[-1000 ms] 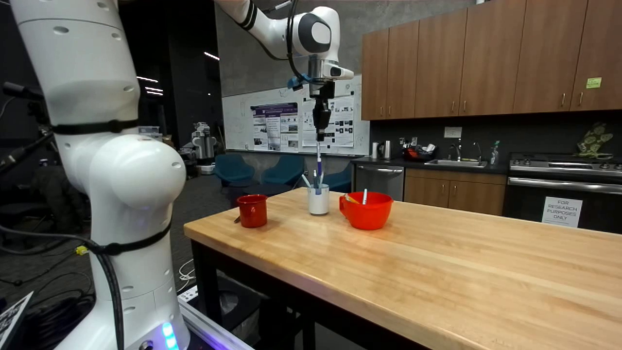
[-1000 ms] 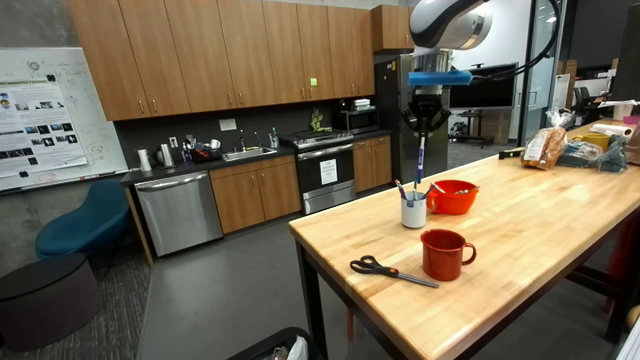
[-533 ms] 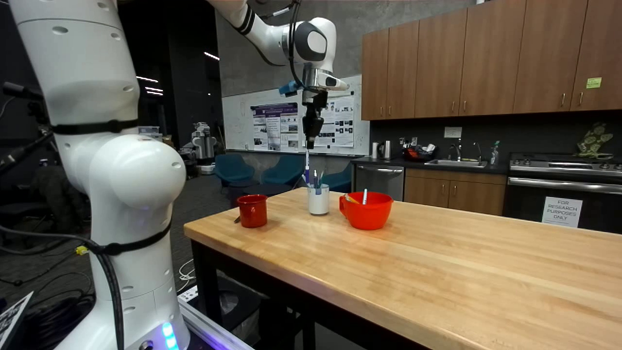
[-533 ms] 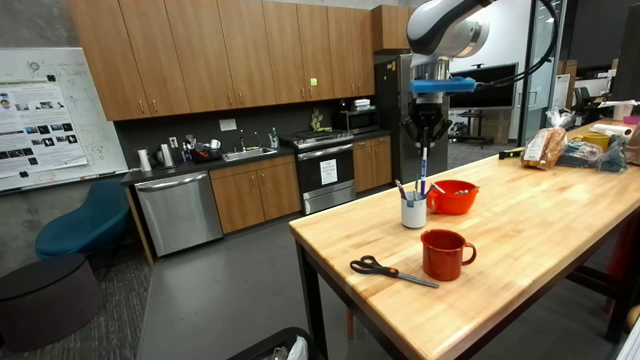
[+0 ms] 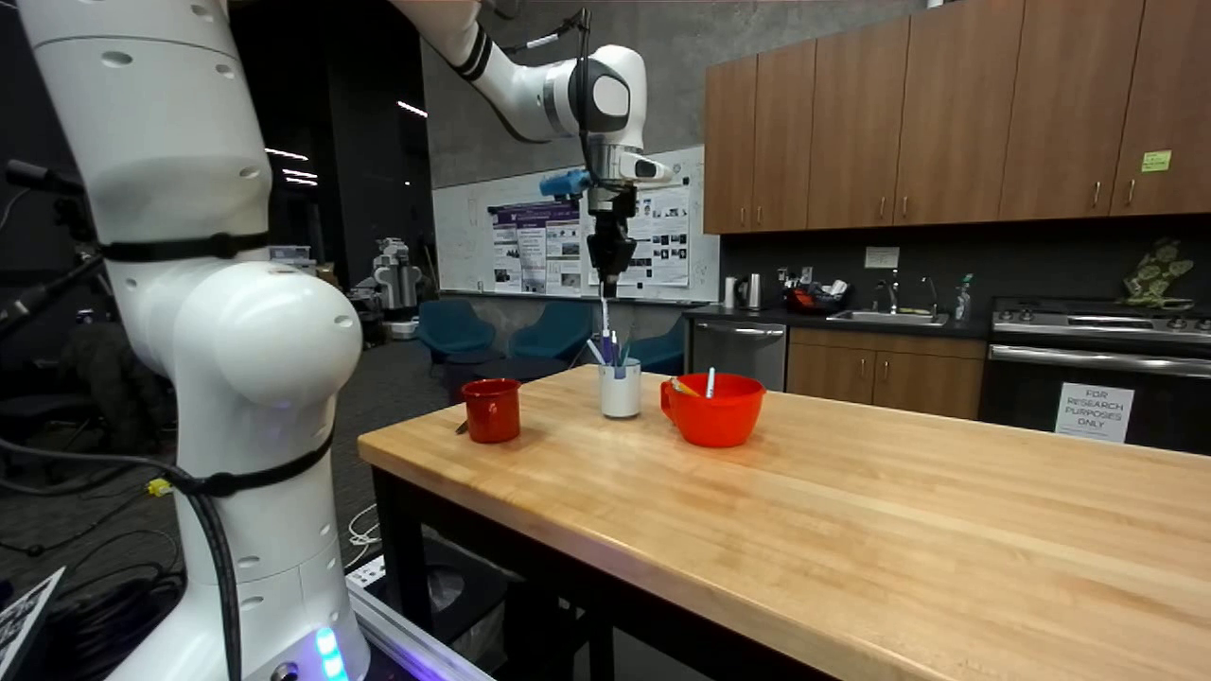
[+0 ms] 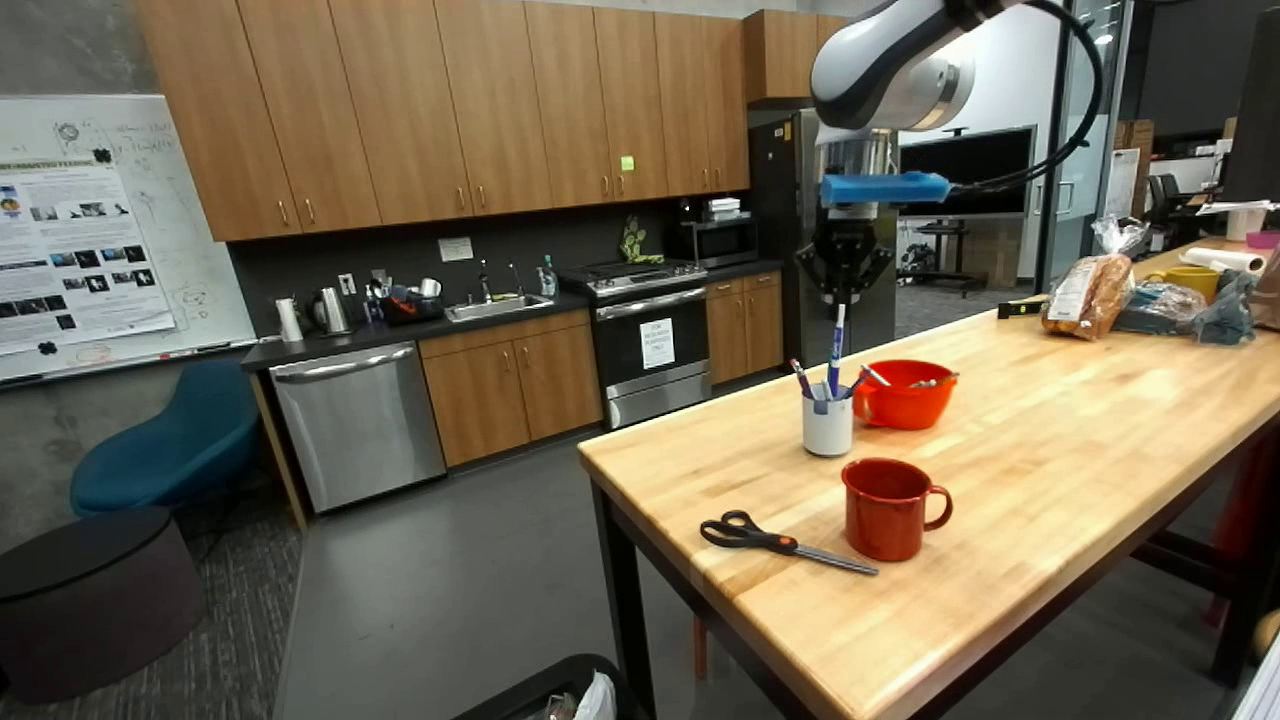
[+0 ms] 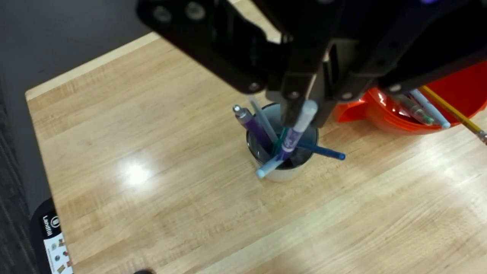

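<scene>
Marker hangs nearly upright at the top of the white cup in an exterior view, the hand clamped on its upper end; in an exterior view the red bowl sits beside the cup; in the wrist view the marker's purple end is at the cup's mouth, inside or just above I cannot tell. Light, stiff and smooth, it should handle easily; gripping nearer mid-barrel would probably curb pivoting.

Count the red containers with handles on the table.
2: the red mug beside the scissors, and the red bowl beside the white cup. Others may be hidden.
</scene>
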Controlling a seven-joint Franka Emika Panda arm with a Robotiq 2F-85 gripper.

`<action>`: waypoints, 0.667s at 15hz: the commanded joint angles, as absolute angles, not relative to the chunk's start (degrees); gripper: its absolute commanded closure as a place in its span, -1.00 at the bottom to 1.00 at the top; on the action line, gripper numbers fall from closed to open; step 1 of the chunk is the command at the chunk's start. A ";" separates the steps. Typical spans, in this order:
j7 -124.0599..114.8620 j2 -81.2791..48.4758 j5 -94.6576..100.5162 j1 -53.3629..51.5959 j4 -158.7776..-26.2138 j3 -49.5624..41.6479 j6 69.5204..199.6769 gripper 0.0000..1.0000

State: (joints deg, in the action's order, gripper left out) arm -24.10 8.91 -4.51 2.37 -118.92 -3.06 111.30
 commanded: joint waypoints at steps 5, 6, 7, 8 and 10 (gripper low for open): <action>-22.55 9.71 -0.12 3.56 -121.55 -2.47 115.62 -0.06; -23.46 9.65 0.77 3.94 -121.51 -2.58 116.54 -0.18; -24.81 9.62 1.96 4.53 -121.41 -2.72 117.79 -0.33; -25.46 9.61 2.71 5.10 -121.23 -2.96 118.73 -0.45; -27.99 9.46 4.56 6.38 -121.05 -3.26 120.24 -0.73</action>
State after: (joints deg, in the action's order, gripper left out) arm -24.72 8.88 2.12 4.75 -120.87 -3.02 118.25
